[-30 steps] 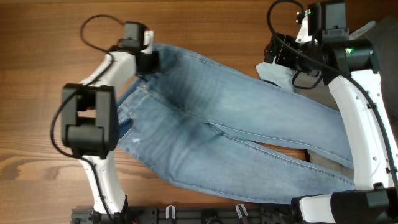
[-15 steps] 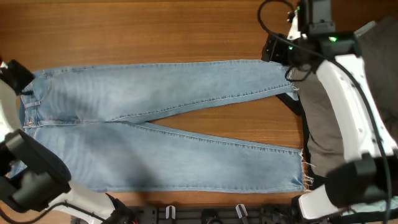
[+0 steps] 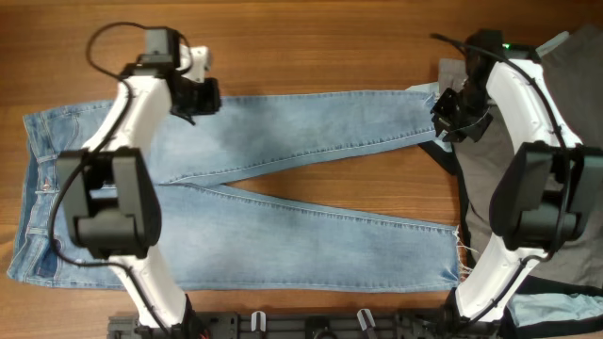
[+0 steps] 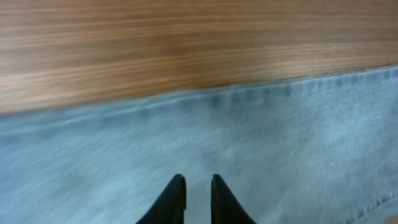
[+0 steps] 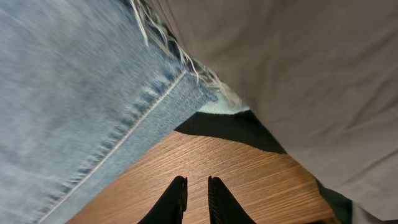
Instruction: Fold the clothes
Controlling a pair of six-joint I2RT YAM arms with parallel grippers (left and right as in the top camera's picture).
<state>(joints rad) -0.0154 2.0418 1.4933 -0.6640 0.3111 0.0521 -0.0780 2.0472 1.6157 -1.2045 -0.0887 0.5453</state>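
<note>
Left gripper shifted from jeans waistband to above upper leg.

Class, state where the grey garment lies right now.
In the overhead view, the grey garment lies at the far right of the table, just past the frayed hems of the jeans.

Since one second ago the long light-blue denim jeans have gone from a slanted, rumpled lie to flat, waistband left, both legs running right. My left gripper, at the waistband half a second ago, now stands over the upper leg's thigh. My right gripper has moved off that leg's frayed hem to bare wood beside the large grey garment.
</note>
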